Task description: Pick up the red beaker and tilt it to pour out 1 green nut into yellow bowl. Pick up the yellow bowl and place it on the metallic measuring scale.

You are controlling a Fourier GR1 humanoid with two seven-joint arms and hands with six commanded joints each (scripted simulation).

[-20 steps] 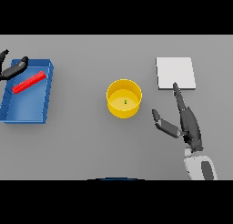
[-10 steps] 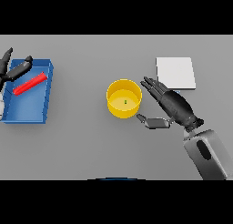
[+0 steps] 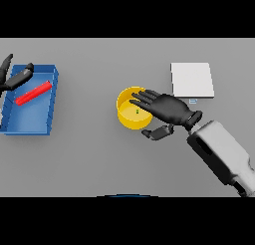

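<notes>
Right arm enters from lower right, white-grey forearm angled up-left toward centre. Right hand point(image 3: 167, 109) dark, palm down, fingers straight and spread pointing left — thumb curled below, apart from the fingers. Left hand point(image 3: 14, 77) at far left edge, fingers relaxed, loosely extended up-right — holds nothing.

right hand point(image 3: 167, 109): dark, almost black, with long thin fingers and a thumb built from short blocky pieces
right wrist point(image 3: 193, 118): a short dark ring where the hand joins the arm
right forearm point(image 3: 222, 153): a big boxy shell, white and light grey, with rounded corners
forearm marking: one dark long slot on the side near the wrist
left hand point(image 3: 12, 77): the same dark colour, with thin fingers and a thumb, seen at the picture's left edge
</notes>
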